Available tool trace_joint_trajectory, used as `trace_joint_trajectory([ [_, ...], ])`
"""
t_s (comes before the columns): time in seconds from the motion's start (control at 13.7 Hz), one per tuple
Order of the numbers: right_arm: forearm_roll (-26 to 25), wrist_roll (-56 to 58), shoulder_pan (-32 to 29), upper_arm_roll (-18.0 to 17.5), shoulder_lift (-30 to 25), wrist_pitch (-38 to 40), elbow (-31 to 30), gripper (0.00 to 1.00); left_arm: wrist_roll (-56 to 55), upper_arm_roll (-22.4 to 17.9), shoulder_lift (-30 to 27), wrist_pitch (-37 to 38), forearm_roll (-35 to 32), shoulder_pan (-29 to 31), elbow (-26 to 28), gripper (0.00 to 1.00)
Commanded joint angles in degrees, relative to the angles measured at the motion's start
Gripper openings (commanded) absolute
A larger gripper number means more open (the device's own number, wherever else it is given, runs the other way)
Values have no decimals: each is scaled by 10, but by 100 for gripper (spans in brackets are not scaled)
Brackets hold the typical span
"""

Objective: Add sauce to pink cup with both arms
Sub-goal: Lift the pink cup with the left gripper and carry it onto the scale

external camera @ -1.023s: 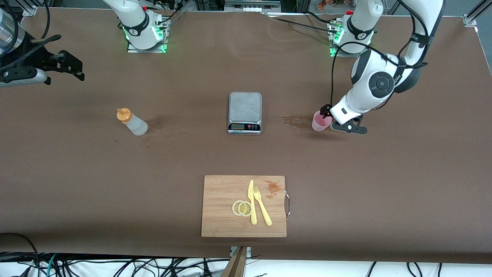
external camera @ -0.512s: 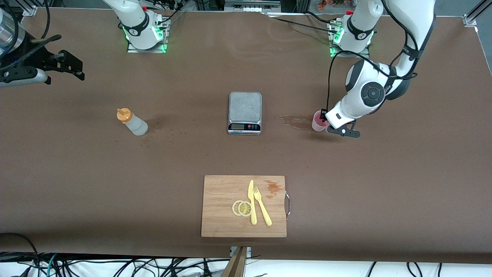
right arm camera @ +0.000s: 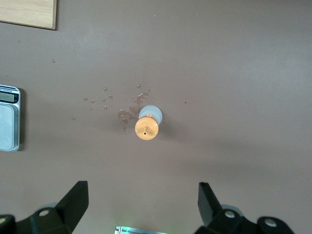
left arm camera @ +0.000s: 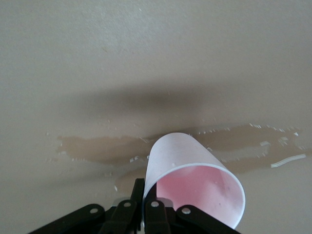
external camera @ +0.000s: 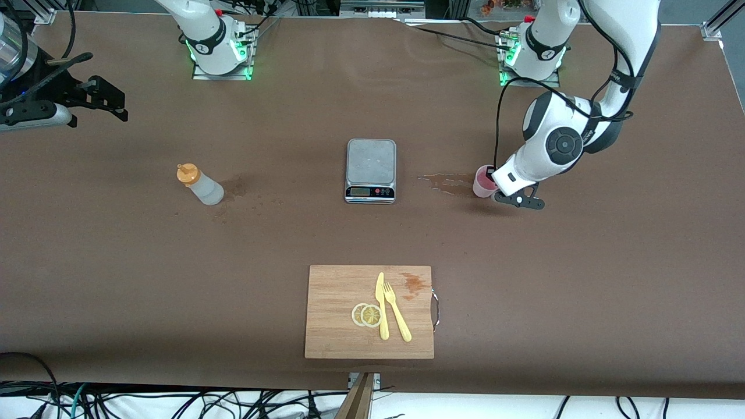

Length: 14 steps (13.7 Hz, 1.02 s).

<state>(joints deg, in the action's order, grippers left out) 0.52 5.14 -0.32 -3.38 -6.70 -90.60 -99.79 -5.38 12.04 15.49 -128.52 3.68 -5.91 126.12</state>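
The left gripper (external camera: 493, 185) was closed on the rim of the pink cup (external camera: 482, 181), which stood on a wet stain (external camera: 445, 181) toward the left arm's end of the table. The right gripper (right arm camera: 141, 204), jaws wide open and empty, hung high above the sauce (external camera: 199, 185), which stood upright toward the right arm's end. A scale (external camera: 371, 170) sat between sauce and cup.

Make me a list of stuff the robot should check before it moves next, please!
1. Left gripper at the pink cup: ok, fingers at its rim.
2. Grip firmly closed: ok.
3. Cup upright on the table: ok.
4. Sauce upright, orange cap on: ok.
5. Right gripper open above the sauce: ok, waiting up high.
6. Grey scale bare for the cup: ok.
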Motion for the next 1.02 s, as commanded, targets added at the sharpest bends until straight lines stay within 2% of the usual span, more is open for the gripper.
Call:
trace_joint_trajectory([
  [0.0,10,2,1,3,2,9,10,100,-5,21,-13,153,-10,3,-105,0],
  [0.15,10,2,1,3,2,9,10,100,-17,54,-10,246,-3,2,-181,0],
  [0.29,10,2,1,4,2,10,9,100,-94,98,-3,260,0,-1,-215,0],
  [0.44,10,2,1,4,3,13,9,100,-192,149,30,257,3,-11,-255,0],
  [0.51,10,2,1,5,3,13,9,100,-244,156,61,256,9,-34,-289,0],
  [0.66,10,2,1,7,2,13,9,100,-280,156,125,246,4,-91,-349,0],
  [0.73,10,2,1,7,2,13,9,100,-293,154,148,236,2,-122,-358,0],
  [0.95,10,2,1,12,3,14,9,100,-345,151,196,144,-24,-157,-356,0],
])
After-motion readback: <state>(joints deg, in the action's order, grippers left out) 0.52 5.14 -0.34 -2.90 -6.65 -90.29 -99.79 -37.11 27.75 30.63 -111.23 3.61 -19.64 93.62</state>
